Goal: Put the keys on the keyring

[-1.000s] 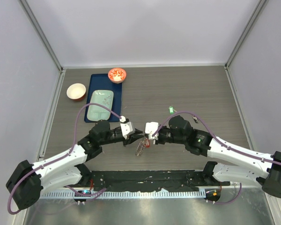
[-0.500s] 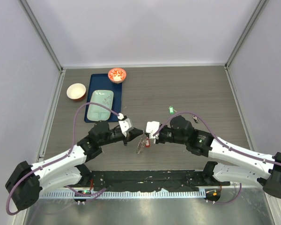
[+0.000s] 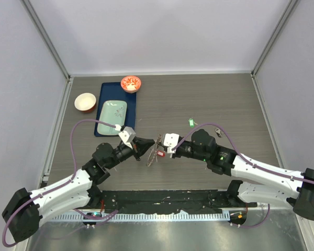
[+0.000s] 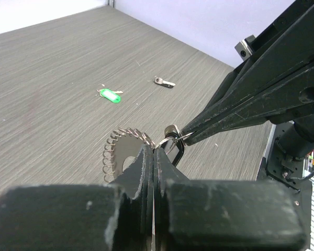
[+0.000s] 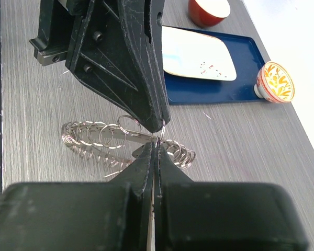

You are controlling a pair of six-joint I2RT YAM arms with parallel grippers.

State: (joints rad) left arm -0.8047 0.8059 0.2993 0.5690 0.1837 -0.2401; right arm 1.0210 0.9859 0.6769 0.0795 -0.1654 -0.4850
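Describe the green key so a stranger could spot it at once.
Start on the grey wooden table, right of the blue tray. Just beyond the right arm lies the green key. Only its head is bright green; the neighbouring key is dark.

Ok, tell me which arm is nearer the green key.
Right. The right gripper meets the keyring from the side of the green key, its wrist just nearer the bases than that key. The left gripper sits on the opposite side, beyond the keyring.
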